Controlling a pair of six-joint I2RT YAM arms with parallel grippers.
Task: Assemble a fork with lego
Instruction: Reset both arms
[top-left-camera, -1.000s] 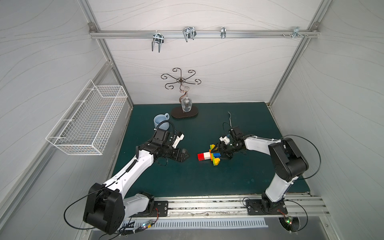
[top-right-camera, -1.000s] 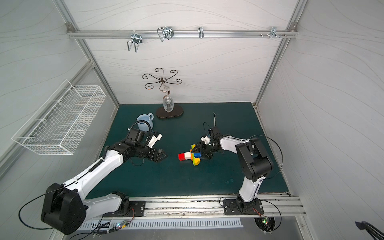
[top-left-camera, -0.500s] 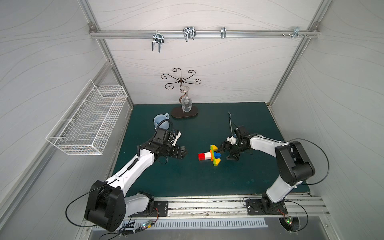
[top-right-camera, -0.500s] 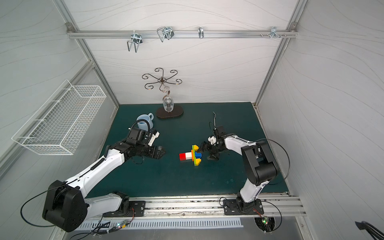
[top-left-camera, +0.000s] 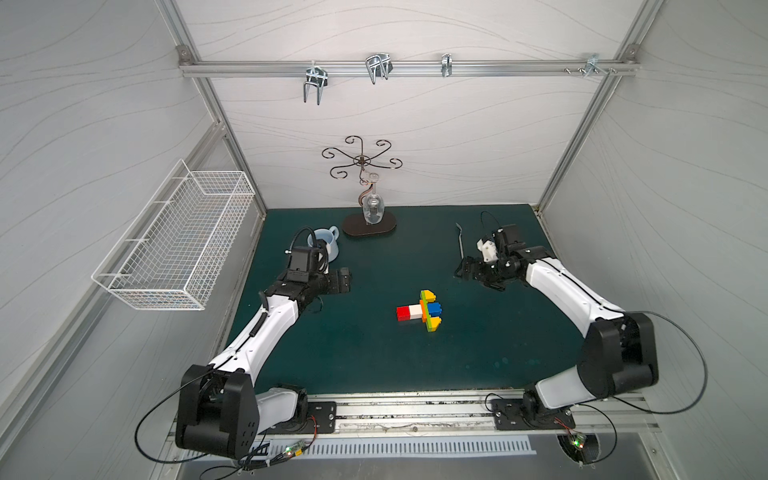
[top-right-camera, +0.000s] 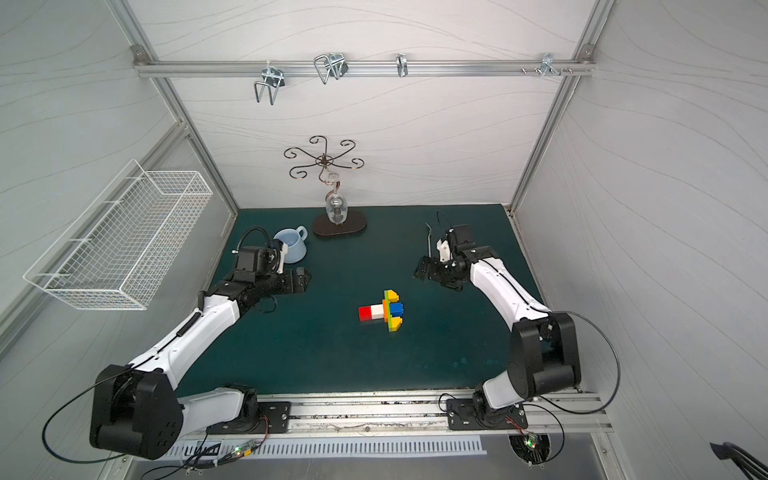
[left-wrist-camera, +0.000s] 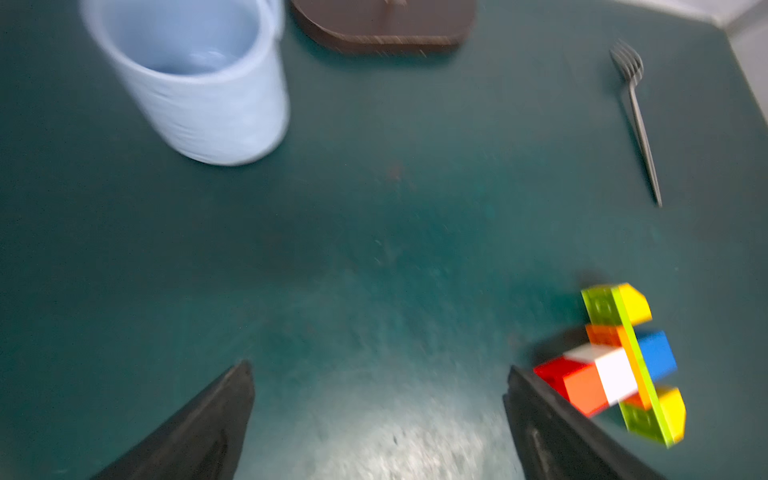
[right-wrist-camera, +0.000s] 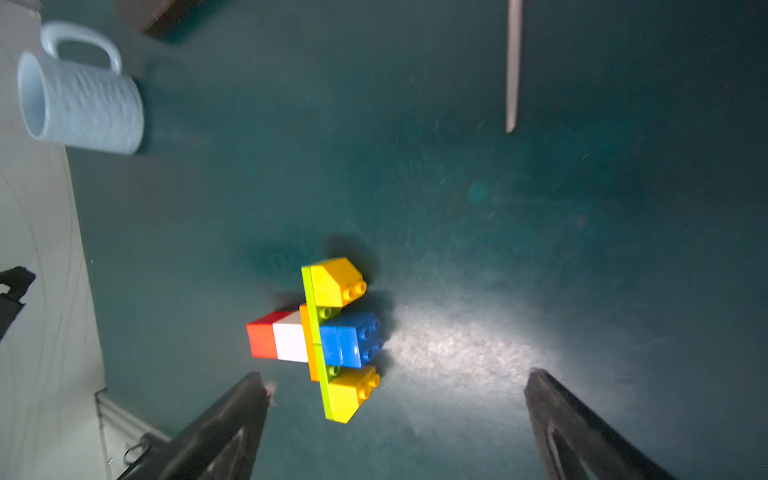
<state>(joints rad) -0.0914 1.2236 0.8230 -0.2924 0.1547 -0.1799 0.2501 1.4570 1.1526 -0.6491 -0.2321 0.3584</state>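
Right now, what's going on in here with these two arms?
Nothing is being handled. The lego fork lies assembled on the green mat: red-and-white handle, green and orange crossbar, one blue and two yellow prongs. The left hand and right hand are open and empty, one on either side, touching nothing. The build looks finished.

Top views look down; wrist views share fork (left-wrist-camera: 615, 374).

Lego fork (top-left-camera: 419, 311) at mid table (top-left-camera: 374, 357), mug (top-left-camera: 332, 248) near back-left corner, stand (top-left-camera: 369, 227) against back edge, metal fork (top-left-camera: 460, 241) towards back-right corner
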